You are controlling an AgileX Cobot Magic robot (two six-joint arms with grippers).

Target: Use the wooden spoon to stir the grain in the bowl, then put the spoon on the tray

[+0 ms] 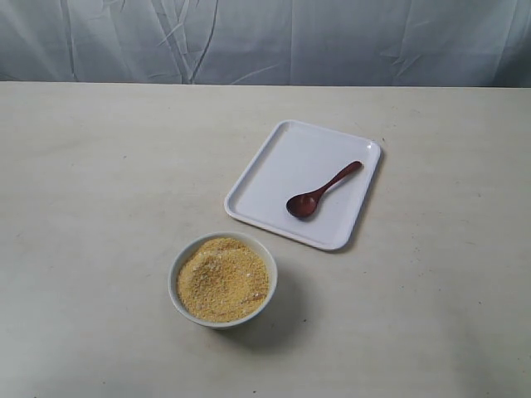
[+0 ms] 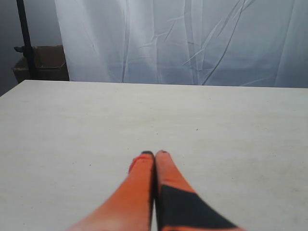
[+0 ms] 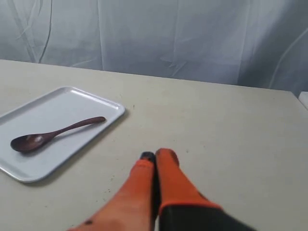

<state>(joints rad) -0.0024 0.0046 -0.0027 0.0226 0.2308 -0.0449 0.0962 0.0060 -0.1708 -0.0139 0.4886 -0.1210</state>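
The small white bowl (image 1: 176,278) stands near the front of the table, filled with golden-yellow grain (image 1: 223,279). Behind it to the right lies the white tray (image 1: 286,157), and the dark wooden spoon (image 1: 322,191) rests on it, scoop toward the front. The right wrist view also shows the spoon (image 3: 53,133) on the tray (image 3: 72,103), well apart from my right gripper (image 3: 155,155), which is shut and empty over bare table. My left gripper (image 2: 154,154) is shut too, with only tabletop before it. Neither gripper appears in the exterior view.
A pale cloth backdrop (image 1: 265,37) hangs behind the table's far edge. In the left wrist view a dark stand (image 2: 24,38) and a brown box (image 2: 45,62) sit beyond the table corner.
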